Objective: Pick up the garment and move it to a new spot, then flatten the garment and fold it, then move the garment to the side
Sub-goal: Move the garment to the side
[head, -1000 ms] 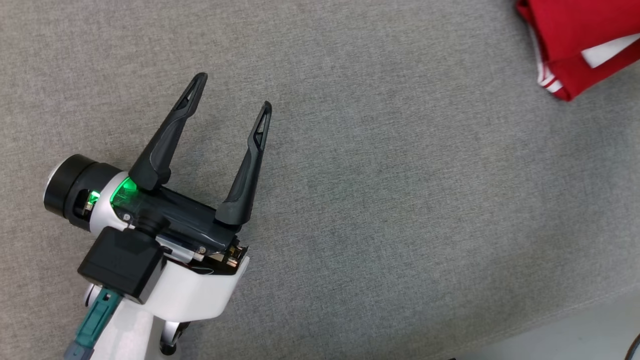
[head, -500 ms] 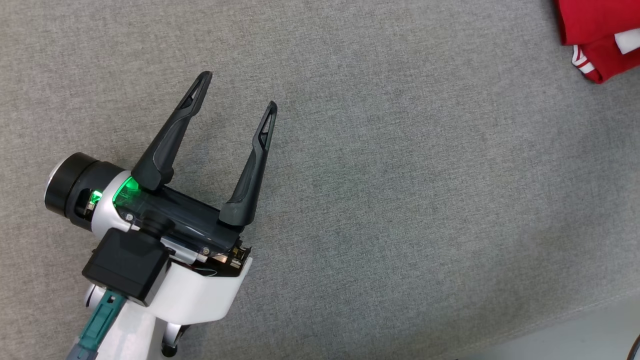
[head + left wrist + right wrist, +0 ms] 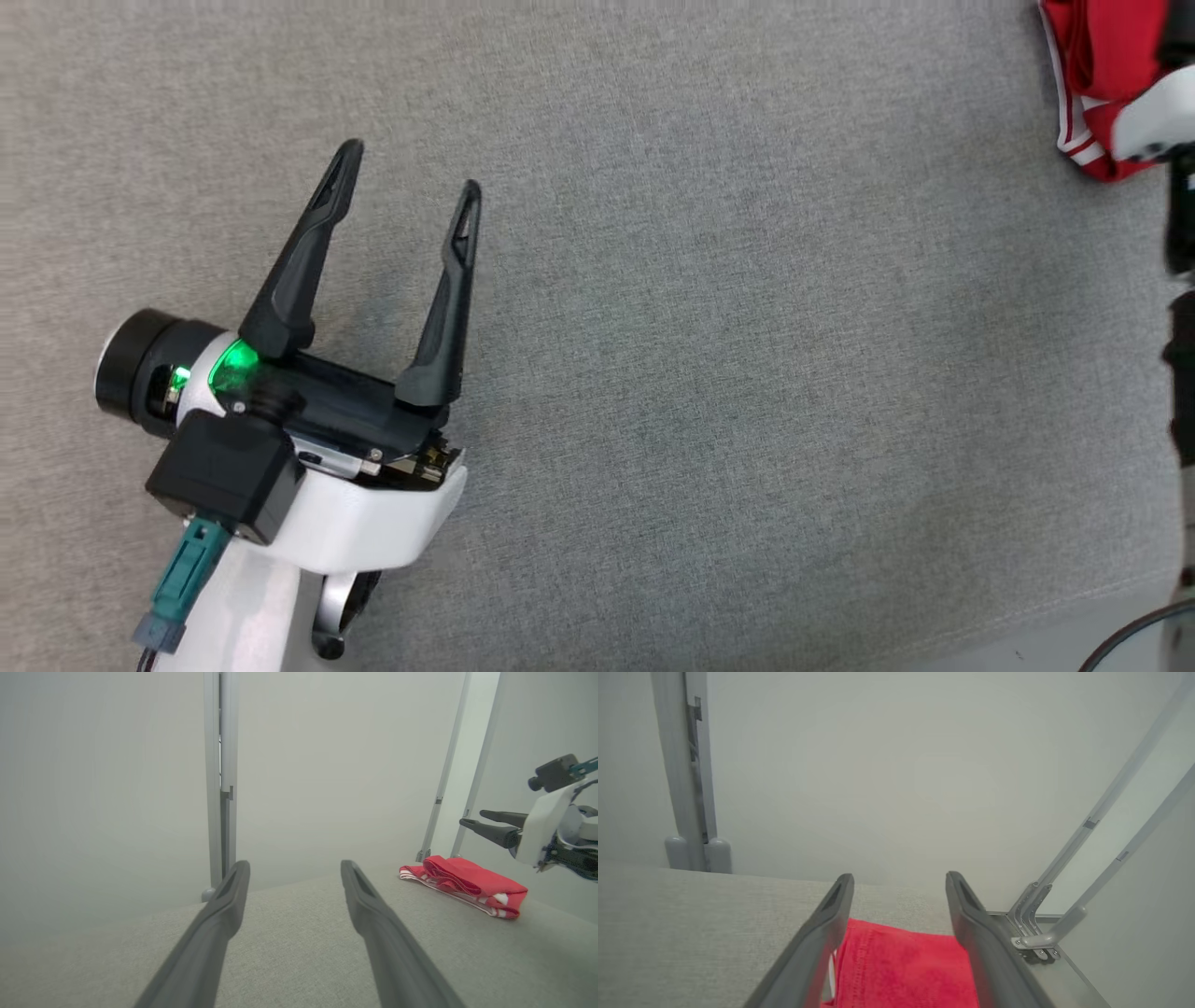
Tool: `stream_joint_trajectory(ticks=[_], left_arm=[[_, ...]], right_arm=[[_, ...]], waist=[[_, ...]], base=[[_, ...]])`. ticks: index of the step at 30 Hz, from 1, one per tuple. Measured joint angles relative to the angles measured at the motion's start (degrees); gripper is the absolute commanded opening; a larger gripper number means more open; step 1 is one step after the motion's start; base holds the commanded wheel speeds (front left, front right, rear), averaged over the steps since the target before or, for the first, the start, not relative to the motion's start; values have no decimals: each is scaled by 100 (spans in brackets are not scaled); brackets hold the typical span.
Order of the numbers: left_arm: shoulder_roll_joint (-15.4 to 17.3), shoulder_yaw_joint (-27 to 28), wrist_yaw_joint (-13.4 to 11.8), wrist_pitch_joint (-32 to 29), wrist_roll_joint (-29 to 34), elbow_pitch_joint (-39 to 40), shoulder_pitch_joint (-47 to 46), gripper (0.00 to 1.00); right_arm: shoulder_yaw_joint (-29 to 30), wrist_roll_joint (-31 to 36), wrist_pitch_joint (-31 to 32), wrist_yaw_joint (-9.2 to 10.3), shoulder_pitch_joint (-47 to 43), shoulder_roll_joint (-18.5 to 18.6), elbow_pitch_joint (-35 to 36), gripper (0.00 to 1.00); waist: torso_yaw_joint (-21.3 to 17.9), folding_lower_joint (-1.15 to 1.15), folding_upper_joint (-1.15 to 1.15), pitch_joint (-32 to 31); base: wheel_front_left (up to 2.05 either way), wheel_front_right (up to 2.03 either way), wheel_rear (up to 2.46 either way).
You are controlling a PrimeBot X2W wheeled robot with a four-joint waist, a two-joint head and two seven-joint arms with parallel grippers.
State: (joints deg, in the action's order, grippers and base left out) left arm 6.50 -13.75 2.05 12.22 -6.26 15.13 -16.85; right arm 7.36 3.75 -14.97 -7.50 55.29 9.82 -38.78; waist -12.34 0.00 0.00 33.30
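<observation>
Left wrist view shows the folded red garment (image 3: 467, 884) lying at the far right of the grey surface (image 3: 289, 933). The right gripper (image 3: 471, 817) is near above it with its fingers apart and empty, probably because the garment is already set aside. The left gripper (image 3: 411, 166) hovers open, well apart from the garment. Compared with half a second ago, a pale part of the right arm (image 3: 1144, 121) has come in over the garment, and the left gripper has hardly moved.

left end effector (image 3: 411, 165): dark fingers (image 3: 299, 261) | white wrist shell (image 3: 373, 523) | green light (image 3: 233, 359) | teal plug (image 3: 182, 579)
</observation>
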Motion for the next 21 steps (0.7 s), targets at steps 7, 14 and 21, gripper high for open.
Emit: stream_joint_trajectory(ticks=[7,14,21], left_arm=[[-152,364,-553,92,-116,-530,137,100],[-236,517,-868,201,-307,-999,238,100],[-298,498,-876,261,-453,-1280,384,100]], right_arm=[[-717,-463,-1,0,-613,-313,309,100],[-1557,-820,-1,0,-1187,-477,808,100],[-1678,-1202,-2,0,-2234,-605,1719,100]], waist=[[175,0,0,-386],[483,0,0,-861],[788,0,0,-1415]], base=[[0,0,0],[0,0,0],[0,0,0]])
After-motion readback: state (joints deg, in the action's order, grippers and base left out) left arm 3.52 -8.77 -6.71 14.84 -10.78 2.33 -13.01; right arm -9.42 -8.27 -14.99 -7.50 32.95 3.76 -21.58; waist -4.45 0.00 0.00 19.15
